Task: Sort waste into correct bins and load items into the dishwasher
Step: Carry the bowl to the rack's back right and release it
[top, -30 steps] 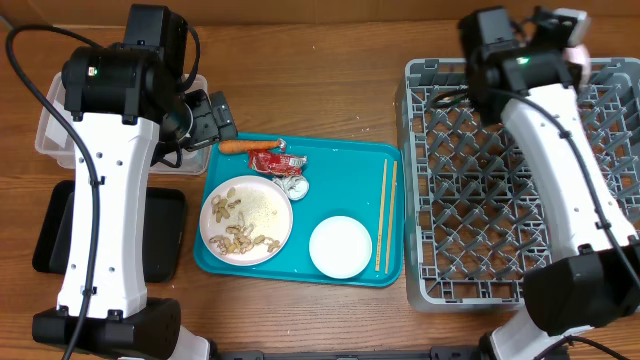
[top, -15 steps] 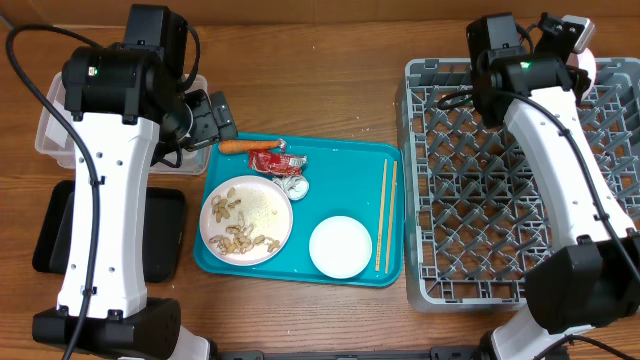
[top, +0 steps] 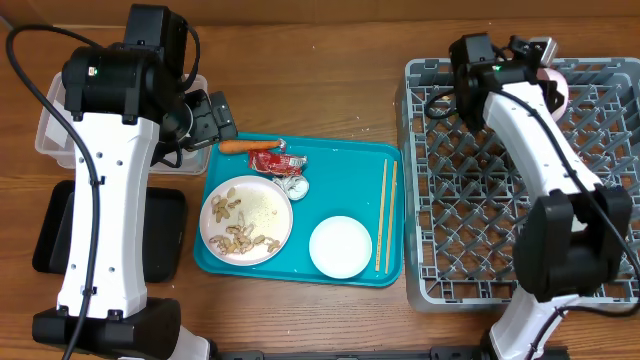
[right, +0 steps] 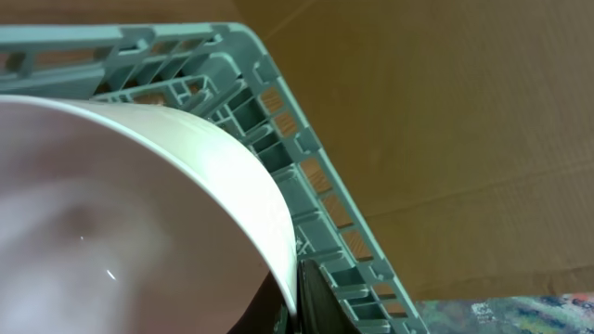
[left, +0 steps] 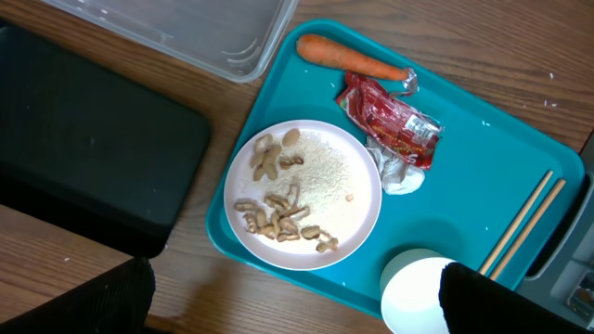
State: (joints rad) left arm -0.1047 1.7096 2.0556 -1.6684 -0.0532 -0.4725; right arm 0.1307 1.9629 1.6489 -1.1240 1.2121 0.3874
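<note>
My right gripper (right: 297, 301) is shut on the rim of a pale pink bowl (right: 139, 213), one finger inside and one outside. It holds the bowl (top: 556, 88) tilted over the far edge of the grey dishwasher rack (top: 500, 200). My left gripper (left: 297, 311) hangs open and empty above the teal tray (left: 464, 186). On that tray lie a carrot (left: 351, 60), a red wrapper (left: 390, 125), a foil ball (left: 394, 174), a plate (left: 325, 176) with peanut scraps (left: 278, 213), a small white bowl (left: 418, 292) and chopsticks (left: 520, 223).
The clear tub (left: 186, 32) stands at the far left beside the tray, and the black tray (left: 83, 158) lies in front of it. The left arm's white links (top: 105, 200) reach over the black tray. The rack's corner (right: 306, 167) is close to the held bowl.
My right gripper has swung the bowl left and a little nearer along the rack's far edge. The left arm and the tray's contents have not moved.
</note>
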